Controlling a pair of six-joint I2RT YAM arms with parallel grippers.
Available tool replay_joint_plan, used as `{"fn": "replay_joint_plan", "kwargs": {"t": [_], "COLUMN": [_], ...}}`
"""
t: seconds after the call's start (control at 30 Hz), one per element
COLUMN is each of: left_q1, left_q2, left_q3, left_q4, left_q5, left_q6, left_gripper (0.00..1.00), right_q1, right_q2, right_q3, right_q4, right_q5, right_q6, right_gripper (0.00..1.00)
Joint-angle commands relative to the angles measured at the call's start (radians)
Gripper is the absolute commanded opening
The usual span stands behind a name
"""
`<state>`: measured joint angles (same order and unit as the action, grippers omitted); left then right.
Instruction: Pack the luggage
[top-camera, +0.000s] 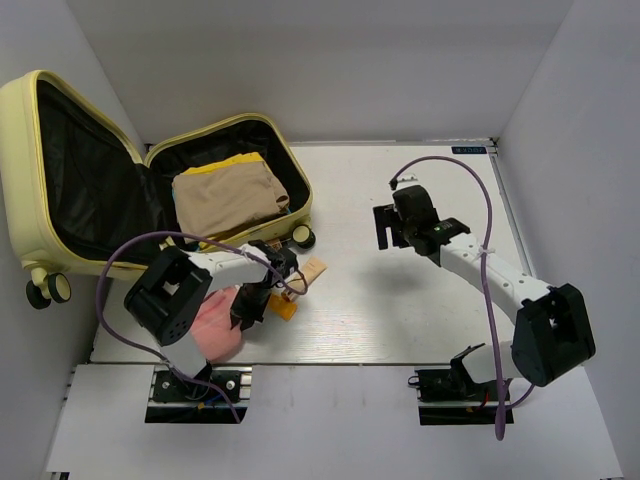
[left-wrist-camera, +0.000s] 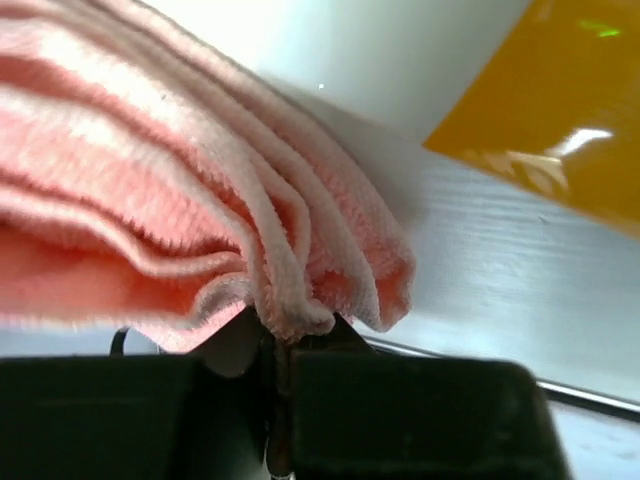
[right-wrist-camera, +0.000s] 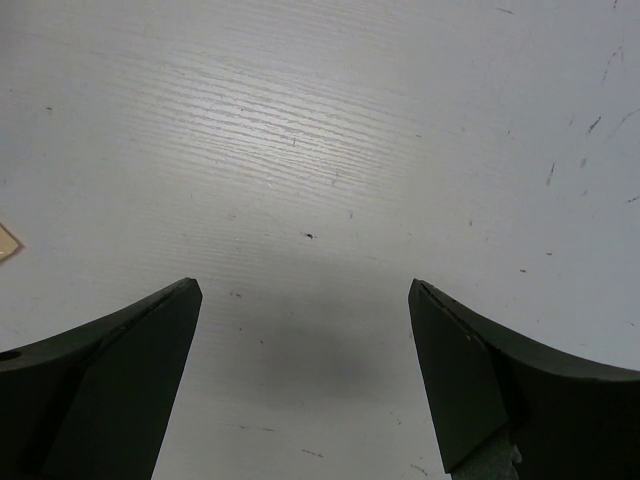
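The pale yellow luggage (top-camera: 30, 180) lies open at the far left, lid raised, with a folded tan garment (top-camera: 230, 195) over a yellow one in its base. My left gripper (top-camera: 248, 312) is shut on a folded pink towel (top-camera: 215, 325) near the table's front left; the towel's folds fill the left wrist view (left-wrist-camera: 200, 220), pinched between the jaws. My right gripper (top-camera: 384, 228) is open and empty above bare table right of centre; it also shows in the right wrist view (right-wrist-camera: 305, 290).
An orange packet (top-camera: 285, 308) lies just right of the towel, also in the left wrist view (left-wrist-camera: 550, 110). A pale beige flat item (top-camera: 313, 270) lies beside the suitcase's wheel (top-camera: 302, 236). White walls enclose the table.
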<state>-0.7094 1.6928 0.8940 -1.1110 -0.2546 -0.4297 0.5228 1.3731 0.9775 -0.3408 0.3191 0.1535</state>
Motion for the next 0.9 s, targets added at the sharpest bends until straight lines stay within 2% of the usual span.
{"fn": "replay_joint_plan", "kwargs": {"t": [0.0, 0.2, 0.33, 0.77, 0.87], "left_q1": [0.007, 0.057, 0.113, 0.248, 0.274], "left_q2": [-0.077, -0.281, -0.354, -0.360, -0.357], "left_q3": [0.069, 0.302, 0.382, 0.674, 0.750], "left_q4": [0.008, -0.078, -0.070, -0.043, -0.009], "left_q5": [-0.034, -0.037, 0.015, -0.047, -0.083], "left_q6": [0.006, 0.026, 0.043, 0.049, 0.121], "left_gripper": [0.00, 0.00, 0.00, 0.00, 0.00], "right_q1": [-0.006, -0.007, -0.009, -0.017, -0.023], "right_q2": [-0.040, -0.066, -0.077, -0.111, -0.115], "right_q3": [-0.008, -0.022, -0.042, -0.072, -0.076], "right_q4": [0.028, 0.039, 0.051, 0.071, 0.072], "right_q5": [0.009, 0.005, 0.006, 0.017, 0.020], "right_q6": [0.001, -0.002, 0.004, 0.008, 0.008], "right_gripper": [0.90, 0.90, 0.90, 0.90, 0.90]}}
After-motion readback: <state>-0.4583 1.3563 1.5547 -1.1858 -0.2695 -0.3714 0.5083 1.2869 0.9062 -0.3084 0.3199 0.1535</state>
